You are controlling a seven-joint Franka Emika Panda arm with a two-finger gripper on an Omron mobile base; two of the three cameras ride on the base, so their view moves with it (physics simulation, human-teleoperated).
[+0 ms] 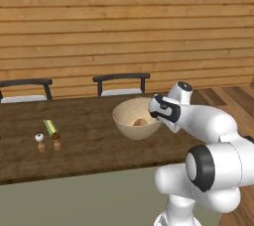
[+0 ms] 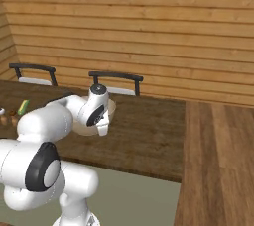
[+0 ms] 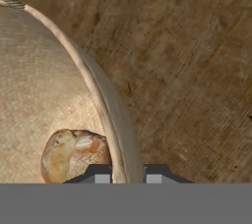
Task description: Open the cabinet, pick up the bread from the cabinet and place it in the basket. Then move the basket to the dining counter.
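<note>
The beige basket (image 1: 130,116) is over the dark wood-plank dining counter (image 1: 84,148), near its right end. The golden-brown bread (image 1: 140,122) lies inside the basket, near the right wall. My gripper (image 1: 158,117) is shut on the basket's right rim. In the hand view the rim of the basket (image 3: 106,105) runs down between the two dark fingertips of the gripper (image 3: 125,175), with the bread (image 3: 74,154) just inside it and the counter (image 3: 192,70) outside. Whether the basket rests on the wood or hangs just above it, I cannot tell.
Two dark chairs (image 1: 121,82) (image 1: 25,89) stand behind the counter against the plank wall. A green-yellow vegetable (image 1: 51,128) and a small white item (image 1: 39,137) lie on the counter's left part. To the right of the counter is bare wood floor (image 2: 218,160).
</note>
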